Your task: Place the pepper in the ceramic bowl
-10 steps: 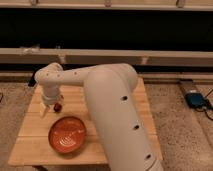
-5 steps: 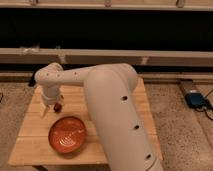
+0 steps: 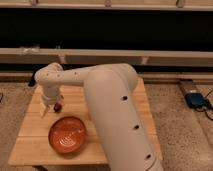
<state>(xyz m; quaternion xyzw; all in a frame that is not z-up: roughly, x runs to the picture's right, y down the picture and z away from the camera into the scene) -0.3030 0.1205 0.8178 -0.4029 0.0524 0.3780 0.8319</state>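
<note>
End effector by pepper, table — partly hidden

A wide, shallow orange-red ceramic bowl sits on the pale wooden slatted worktop, in its left half and close to the near edge. Behind the bowl, about midway between the near and far edges and toward the left edge, the white two-finger gripper hangs low over the boards. A small, dark red glossy pepper is just beside it, on the side facing the right edge. The bulky white robot arm stands before the worktop's right half, hiding the near right corner. A small blue box lies on the floor beyond the right edge.
</note>
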